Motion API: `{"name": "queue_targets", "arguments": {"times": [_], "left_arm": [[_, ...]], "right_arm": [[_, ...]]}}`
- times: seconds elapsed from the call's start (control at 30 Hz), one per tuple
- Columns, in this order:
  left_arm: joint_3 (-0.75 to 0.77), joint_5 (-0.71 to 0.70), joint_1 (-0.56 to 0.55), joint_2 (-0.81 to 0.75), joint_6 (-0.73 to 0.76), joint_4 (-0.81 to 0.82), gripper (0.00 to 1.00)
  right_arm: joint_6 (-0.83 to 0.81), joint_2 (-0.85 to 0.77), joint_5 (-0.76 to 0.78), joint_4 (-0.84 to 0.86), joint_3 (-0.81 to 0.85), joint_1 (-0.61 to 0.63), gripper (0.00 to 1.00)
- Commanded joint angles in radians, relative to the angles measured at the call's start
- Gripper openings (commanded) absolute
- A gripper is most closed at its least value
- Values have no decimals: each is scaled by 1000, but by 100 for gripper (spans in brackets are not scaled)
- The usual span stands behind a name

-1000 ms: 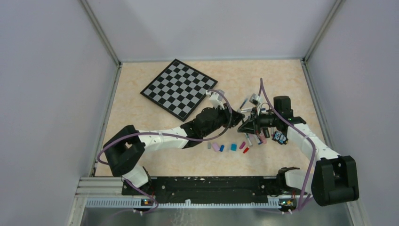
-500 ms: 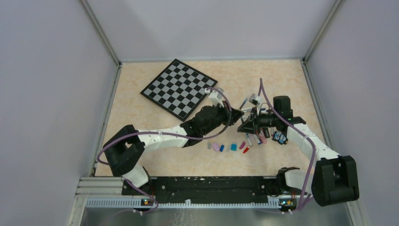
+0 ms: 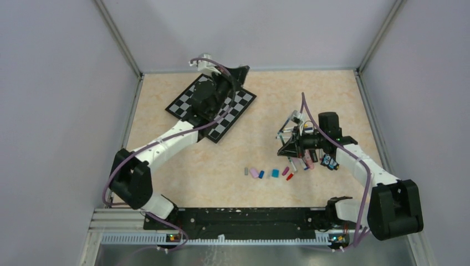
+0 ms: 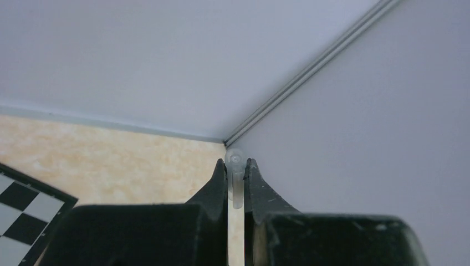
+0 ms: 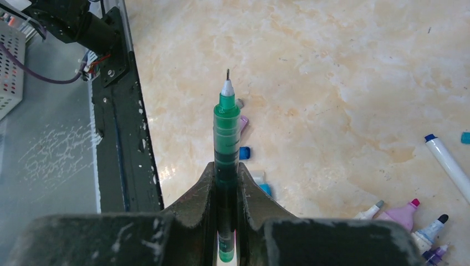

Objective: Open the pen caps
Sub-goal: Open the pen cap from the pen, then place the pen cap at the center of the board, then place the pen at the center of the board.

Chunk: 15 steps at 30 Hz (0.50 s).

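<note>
shows right gripper [image 5: 226, 166] pinching bare-tipped green pen [image 5: 225, 122], left gripper [image 4: 236, 166] pinching clear cap [image 4: 236, 191]; loose caps [image 3: 275, 173] on table [image 3: 221, 185]; unclear if more need opening.

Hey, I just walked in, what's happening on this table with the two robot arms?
The arms are taking caps off pens. The right gripper is shut on a green pen whose tip is bare. The left gripper is up over the checkered board, shut on a small clear cap, well apart from the pen. Several loose caps lie in a row on the table, with other uncapped pens beside the right arm.
</note>
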Motion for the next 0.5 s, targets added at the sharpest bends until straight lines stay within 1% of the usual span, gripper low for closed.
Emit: {"name": "queue_targets", "arguments": {"times": [0.0,0.1,0.13,0.2,0.3,0.4,0.47], "left_arm": [[-64,50,-26,-84,20,138,0],[-242,172,-27,-162,43,264,0],[-308,195,-27,-199,52,276,0],[-415,230,-26,-279,77,239,0],[-531,264,-26,-420,116,80,0],[-592,229,-26,-527,135,-134,0],[-632,175,-27,-572,119,-262,0]], "right_arm": [[-11,2,-24,8,-4,13,0],[-43,-1,1,-2,8,15,0],[-55,4,13,-7,16,15,0],[-70,25,51,-16,39,30,0],[-89,87,139,-35,87,104,0],[-45,179,261,-19,151,179,0],[9,254,321,-3,204,225,0]]}}
